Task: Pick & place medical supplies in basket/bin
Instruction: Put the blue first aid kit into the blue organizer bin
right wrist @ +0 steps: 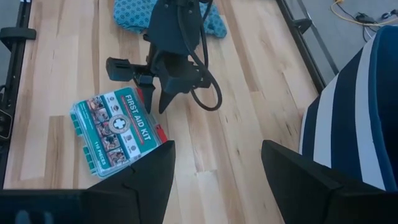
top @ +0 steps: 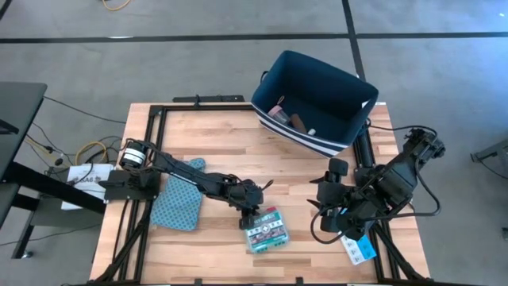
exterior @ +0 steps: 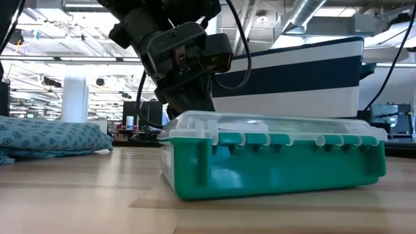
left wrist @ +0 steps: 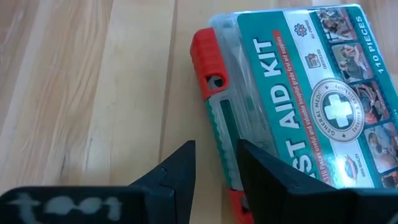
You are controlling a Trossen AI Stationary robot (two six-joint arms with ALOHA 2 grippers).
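Kit (top: 265, 229): flat green plastic case, clear ribbed lid, glossy label, red latch; lies on wood table (top: 238, 143), well apart from bin (top: 313, 99).
Left gripper (left wrist: 214, 171): part-open, empty, at latch edge.
Right gripper (right wrist: 217, 171): wide, idle.
Risk: fingers skid off slick lid, nudging kit.

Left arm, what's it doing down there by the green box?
The left hand is lowered at the red-latched edge of the green first aid kit, fingers apart, with nothing gripped yet. The kit lies flat on the table. The right hand waits open to the kit's right, holding nothing. The navy bin at the far edge already holds a few items.
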